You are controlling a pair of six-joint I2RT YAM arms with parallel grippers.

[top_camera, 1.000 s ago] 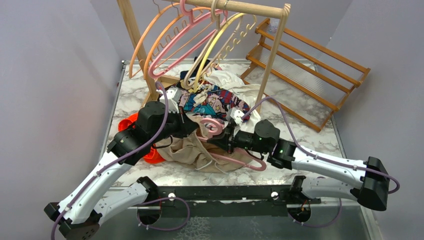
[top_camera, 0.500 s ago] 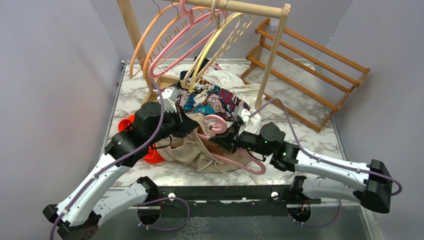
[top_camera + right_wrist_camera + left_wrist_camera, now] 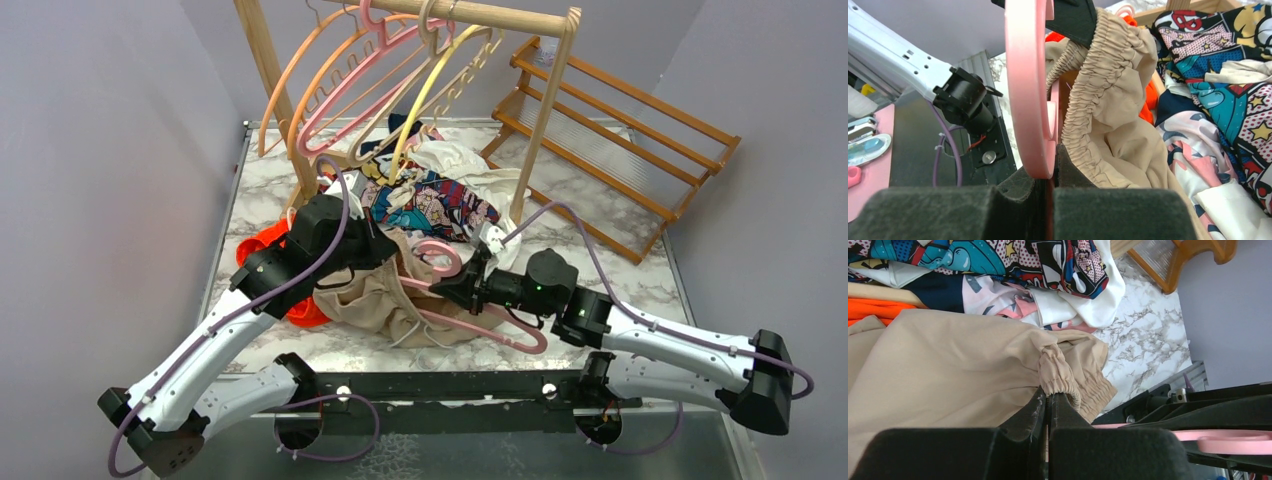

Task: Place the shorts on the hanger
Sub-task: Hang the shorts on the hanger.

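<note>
The gathered waistband of the shorts point(image 3: 948, 365) is pinched between the fingers of the left gripper point(image 3: 1048, 399). The hanger point(image 3: 1023, 75) is clamped by the right gripper point(image 3: 1048, 167), just beside the waistband at its 3 o'clock. The shorts are heaped at 6 o'clock of the comic-print cloth point(image 3: 430, 205).

Plain, pale grey-lilac walls point(image 3: 100, 150) close in the left, right and upper edges of the top view, evenly lit and without hard shadows. A white, grey-veined marble tabletop point(image 3: 640, 280) fills the middle of the frame, bordered along the bottom by a dark metal bar point(image 3: 450, 385). A light wooden clothes rail point(image 3: 545, 110) stands at upper centre, and a wooden slatted rack point(image 3: 650, 100) sits tilted at upper right.
</note>
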